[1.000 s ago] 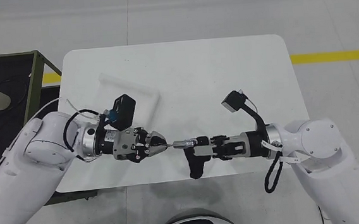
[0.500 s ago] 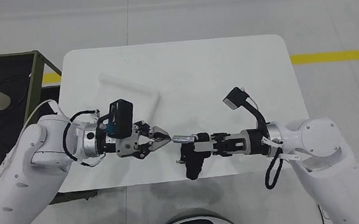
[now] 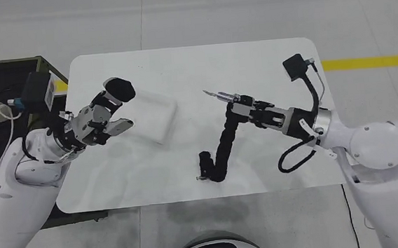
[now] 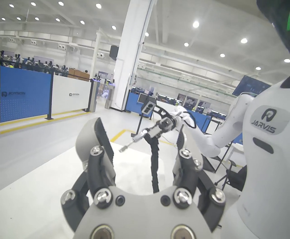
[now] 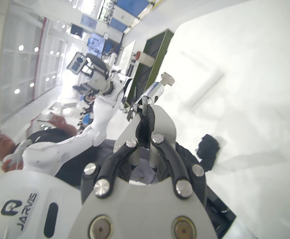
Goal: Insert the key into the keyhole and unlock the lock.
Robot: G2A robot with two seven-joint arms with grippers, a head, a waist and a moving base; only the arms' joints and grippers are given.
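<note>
While left gripper point(image 3: 116, 111) gapes empty, right gripper point(image 5: 145, 109) clamps the lock point(image 5: 155, 89) — wrist view shows key point(image 5: 167, 79) seated; top view, cable point(image 3: 223, 143) drooping to desk point(image 3: 250, 64).

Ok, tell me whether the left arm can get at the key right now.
Probably yes. The left gripper is open and empty, and the key sticks out of the lock toward it, held up by the right gripper. Nothing stands between them.

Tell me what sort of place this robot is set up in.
Most likely a large indoor industrial or robot-testing hall: a high ceiling with rows of round ceiling lights, blue partition panels fencing off areas, and a yellow floor line on the grey floor.
</note>
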